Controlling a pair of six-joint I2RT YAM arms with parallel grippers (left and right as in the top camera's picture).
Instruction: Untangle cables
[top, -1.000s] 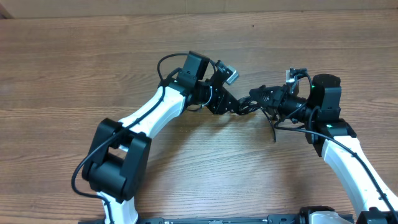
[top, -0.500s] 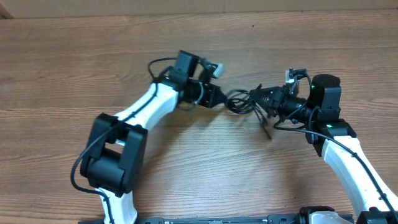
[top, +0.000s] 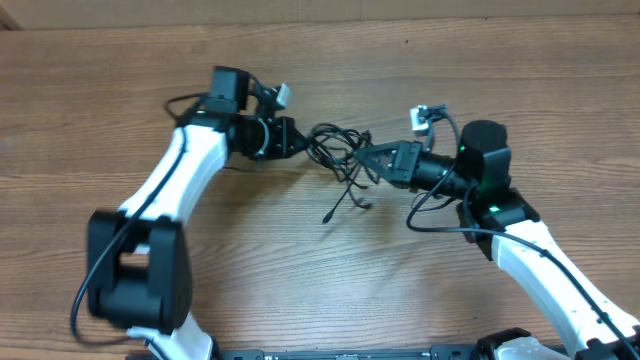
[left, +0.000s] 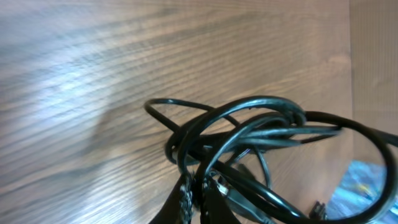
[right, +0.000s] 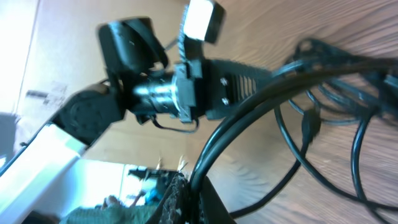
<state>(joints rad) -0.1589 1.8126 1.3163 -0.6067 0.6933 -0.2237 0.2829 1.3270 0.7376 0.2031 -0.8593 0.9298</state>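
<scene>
**Both Claws Locked on the Cables**

The left claw (top: 292, 138) was pressed together on the cables (top: 335, 147), and everything else lined up from that grip. Seen from overhead, the thin black cords sprang straight out of the left claw's tips as a bundle of loops, touching it. From there they ran away from it to the right claw (top: 378, 158). The right claw sat on the far side of the tangle from the left claw, pointing back at it. It was pinched shut on the cables too, so the knot hung between the pair, with the bulk of the loops nearer the left claw.

One loose cord (top: 340, 198) dropped out of the bundle and trailed away from the left claw, toward the robot's own side of the wooden surface (top: 520, 70). Its tip lay low over the wood, but whether it touched could not be told.

Up close on the left wrist camera, the fingers (left: 185, 198) were closed at the bottom of the view. Several cords were gripped between them, and the loops arched out just beyond the left claw over the wood grain. On the right wrist camera, a couple of cords rose out of the right claw's closed tips. They swept toward the left claw, which came into view side-on just past the tangle.
</scene>
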